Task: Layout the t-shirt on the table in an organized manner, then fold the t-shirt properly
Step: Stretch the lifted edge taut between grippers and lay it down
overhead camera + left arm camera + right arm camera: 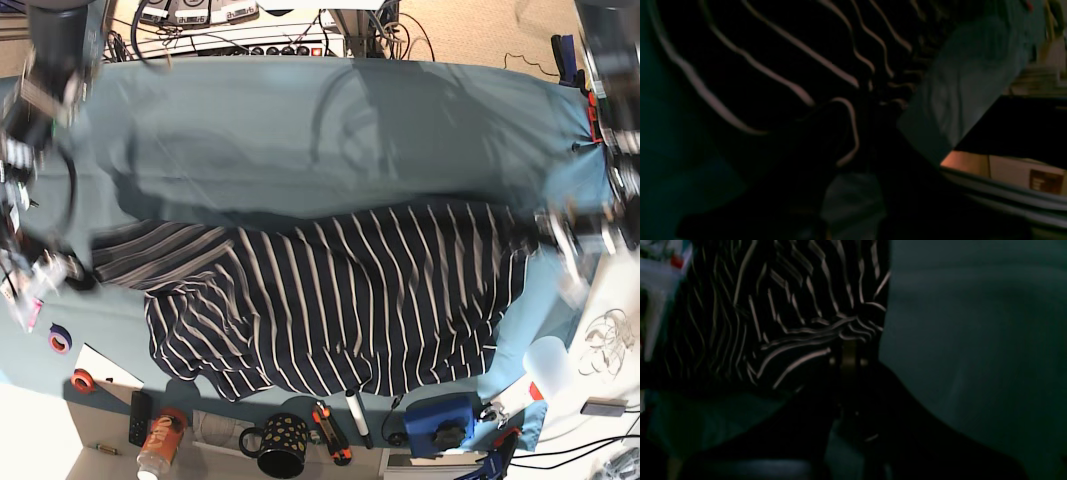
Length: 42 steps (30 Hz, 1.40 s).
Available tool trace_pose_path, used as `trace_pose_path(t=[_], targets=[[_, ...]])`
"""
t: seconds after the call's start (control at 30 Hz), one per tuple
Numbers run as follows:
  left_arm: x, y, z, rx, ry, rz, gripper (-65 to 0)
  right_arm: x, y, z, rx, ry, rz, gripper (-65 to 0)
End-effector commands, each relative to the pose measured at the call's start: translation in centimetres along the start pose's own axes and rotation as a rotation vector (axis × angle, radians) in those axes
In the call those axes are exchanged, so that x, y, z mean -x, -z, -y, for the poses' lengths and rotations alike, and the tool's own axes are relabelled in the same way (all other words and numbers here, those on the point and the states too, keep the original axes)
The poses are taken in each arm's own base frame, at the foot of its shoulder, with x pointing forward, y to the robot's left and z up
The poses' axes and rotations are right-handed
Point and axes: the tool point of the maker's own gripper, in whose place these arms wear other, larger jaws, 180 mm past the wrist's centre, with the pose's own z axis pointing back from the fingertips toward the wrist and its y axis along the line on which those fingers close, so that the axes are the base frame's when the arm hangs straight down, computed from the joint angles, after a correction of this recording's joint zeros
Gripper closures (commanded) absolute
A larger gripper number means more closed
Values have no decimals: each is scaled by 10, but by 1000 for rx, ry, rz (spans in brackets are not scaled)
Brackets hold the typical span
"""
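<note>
The t-shirt (340, 300), dark with thin white stripes, is stretched sideways across the teal table (300, 140), its lower part bunched toward the near edge. My left gripper (548, 232) is shut on the shirt's right end; in the left wrist view the striped cloth (773, 50) gathers into the closed jaws of that gripper (870, 96). My right gripper (80, 272) is shut on the sleeve end at the left; in the right wrist view the t-shirt (790, 306) puckers where the right gripper (850, 343) pinches it. Both arms look motion-blurred.
Along the near edge stand a spotted mug (277, 443), an orange can (160, 440), a remote (140, 417), an orange cutter (330, 432), a marker (357, 415) and a blue device (437, 422). Tape rolls (60, 338) lie at the left. Cables and a power strip (250, 45) line the far edge.
</note>
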Motion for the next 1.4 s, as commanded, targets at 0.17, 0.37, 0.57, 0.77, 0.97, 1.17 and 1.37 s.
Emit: trace_pose_path(t=[0.17,0.37,0.57,0.77,0.97,1.17,1.37], targets=[[22,-7,20,11,2,82,0,32,-42,11,2,31,49,0],[49,-35,8,-61,-88,167,0,82,-61,21,23,93,-22,0],[66,-56,-3,-103,-137,197,0,111,-68,19,1,113,-73,0],[68,-57,-2,-99,-135,201,0,125,-72,19,2,129,-104,0],[78,-57,-12,-157,-126,148,0,151,-81,19,8,161,-161,0],[80,-57,-17,-186,-124,137,0,165,-85,19,14,178,-192,0],[78,-58,-17,-187,-123,150,-37,176,-78,12,-7,214,-181,0]])
